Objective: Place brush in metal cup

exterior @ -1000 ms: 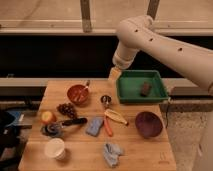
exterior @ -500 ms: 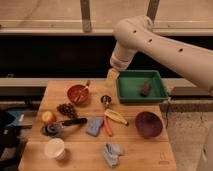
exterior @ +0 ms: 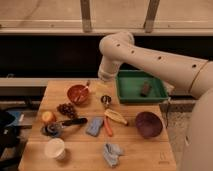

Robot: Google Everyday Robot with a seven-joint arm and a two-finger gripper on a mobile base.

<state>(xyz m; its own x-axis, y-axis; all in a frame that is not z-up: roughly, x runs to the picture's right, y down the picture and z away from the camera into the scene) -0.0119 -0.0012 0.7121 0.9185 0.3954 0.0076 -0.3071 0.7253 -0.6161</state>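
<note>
Since half a second ago the big white arm (exterior: 150,57) has swung a little to the left and dipped lower, while everything on the table has stayed where it was. The gripper (exterior: 103,85) now hangs above the back of the wooden table (exterior: 35,152), between the red bowl (exterior: 78,94) and the green tray (exterior: 128,96), just behind the metal cup (exterior: 106,100). Whether it is open or closed, and whether it holds anything, cannot be told from this view. The green tray sits at the table's back right corner with a short dark brown block (exterior: 145,88) lying inside it. In front of the tray stands a purple bowl (exterior: 148,124). The red bowl sits at back centre-left, with a dark cluster of grapes (exterior: 66,109) just in front of it. The brush (exterior: 74,122) lies flat on the left half of the table, well apart from the gripper. Its black handle points right toward a blue sponge (exterior: 93,126) and its round dark head lies to the left, beside an orange fruit (exterior: 48,117). A white cup (exterior: 55,148) stands near the front left, and a crumpled blue-grey cloth (exterior: 111,152) lies at front centre. A banana (exterior: 116,116) and a carrot (exterior: 108,127) lie in the middle. The metal cup stands upright just behind the banana.
</note>
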